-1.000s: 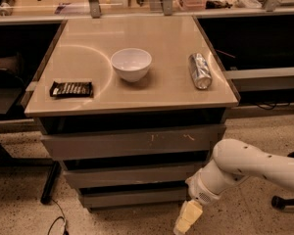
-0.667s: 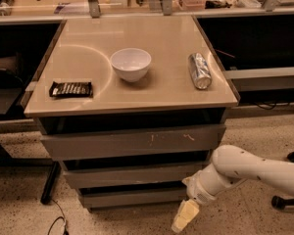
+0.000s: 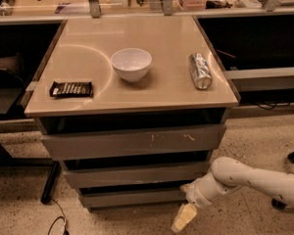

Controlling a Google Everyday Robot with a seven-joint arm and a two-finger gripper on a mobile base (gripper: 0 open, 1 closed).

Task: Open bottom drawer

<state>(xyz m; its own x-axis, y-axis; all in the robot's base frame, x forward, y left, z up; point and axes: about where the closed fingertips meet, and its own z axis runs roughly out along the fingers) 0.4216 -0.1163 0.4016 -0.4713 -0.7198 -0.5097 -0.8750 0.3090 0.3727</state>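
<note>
The bottom drawer (image 3: pixel 132 197) is the lowest of three grey handle-less fronts under the beige tabletop, shut or nearly shut. Above it sit the middle drawer (image 3: pixel 137 174) and the wide top drawer (image 3: pixel 132 141) with pale scratch marks. My white arm (image 3: pixel 255 180) reaches in from the right, low near the floor. My gripper (image 3: pixel 184 217) hangs at its end, just right of and below the bottom drawer's right end, pointing down at the floor.
On the tabletop (image 3: pixel 137 43) stand a white bowl (image 3: pixel 131 64), a dark candy bar (image 3: pixel 71 88) at the left and a lying silver can (image 3: pixel 200 70) at the right. Dark shelving flanks both sides. A black cable (image 3: pixel 59 222) lies on the speckled floor.
My arm and gripper have shifted slightly left, closer to the bottom drawer's right end. The drawers have not moved.
</note>
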